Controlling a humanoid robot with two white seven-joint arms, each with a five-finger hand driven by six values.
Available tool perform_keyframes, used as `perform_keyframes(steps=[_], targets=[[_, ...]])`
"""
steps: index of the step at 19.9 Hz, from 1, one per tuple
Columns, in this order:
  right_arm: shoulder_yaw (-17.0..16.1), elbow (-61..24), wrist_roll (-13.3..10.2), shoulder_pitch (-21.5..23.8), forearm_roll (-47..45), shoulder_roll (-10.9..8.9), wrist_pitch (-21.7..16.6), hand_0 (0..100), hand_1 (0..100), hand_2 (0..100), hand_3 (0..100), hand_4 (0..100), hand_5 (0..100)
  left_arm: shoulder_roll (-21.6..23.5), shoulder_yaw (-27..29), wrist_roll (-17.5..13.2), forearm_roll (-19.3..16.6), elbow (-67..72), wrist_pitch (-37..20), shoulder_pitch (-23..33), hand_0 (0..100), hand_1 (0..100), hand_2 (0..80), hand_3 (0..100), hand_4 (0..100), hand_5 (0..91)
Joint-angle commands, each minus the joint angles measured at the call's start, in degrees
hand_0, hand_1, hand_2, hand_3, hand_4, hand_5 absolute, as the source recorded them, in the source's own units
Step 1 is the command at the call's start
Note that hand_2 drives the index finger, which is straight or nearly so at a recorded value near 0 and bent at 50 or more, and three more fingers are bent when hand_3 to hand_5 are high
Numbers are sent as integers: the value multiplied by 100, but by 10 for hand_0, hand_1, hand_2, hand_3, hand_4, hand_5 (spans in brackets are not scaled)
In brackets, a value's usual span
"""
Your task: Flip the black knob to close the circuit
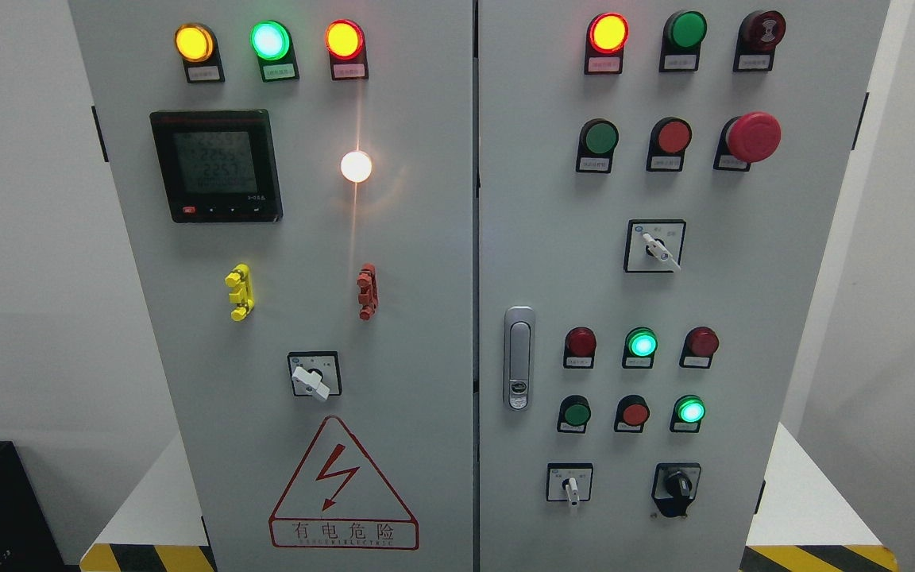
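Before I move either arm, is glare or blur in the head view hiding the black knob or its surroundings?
Head view: the black knob at lower right is sharp and glare-free; the only flare is a vertical streak through the white lamp on the left door; the meter display reads faintly; neither hand shows.

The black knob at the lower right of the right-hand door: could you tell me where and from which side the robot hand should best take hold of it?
Probably grip the black knob by its raised centre grip, coming straight at the door face, with fingers on the grip's left and right flanks. The grip appears to stand roughly upright, which leaves both flanks free for a twist. Neither robot hand is in view.
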Motion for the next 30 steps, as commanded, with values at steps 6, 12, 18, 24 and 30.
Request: perform_keyframes(steps=[6, 12, 18, 24, 30], targets=[[-15, -905, 550, -914, 782, 0, 422, 0, 0, 899, 1000, 901, 946, -2, 0, 0, 0, -132, -3, 123, 120, 556, 0, 0, 0, 0], [-6, -808, 594, -1090, 967, 0, 545, 0, 0, 898, 1000, 906, 950, -2, 0, 0, 0, -132, -3, 123, 120, 556, 0, 0, 0, 0], [-15, -659, 594, -1274, 1002, -18, 598, 0, 0, 898, 1000, 908, 950, -2, 0, 0, 0, -132, -3, 123, 120, 556, 0, 0, 0, 0], [2, -457, 673, -1459, 1099, -18, 703, 0, 0, 898, 1000, 909, 950, 7, 0, 0, 0, -132, -3, 123, 120, 556, 0, 0, 0, 0], [2, -254, 700, -1758, 1108, -27, 782, 0, 0, 898, 1000, 908, 950, 7, 0, 0, 0, -132, -3, 123, 120, 556, 0, 0, 0, 0]])
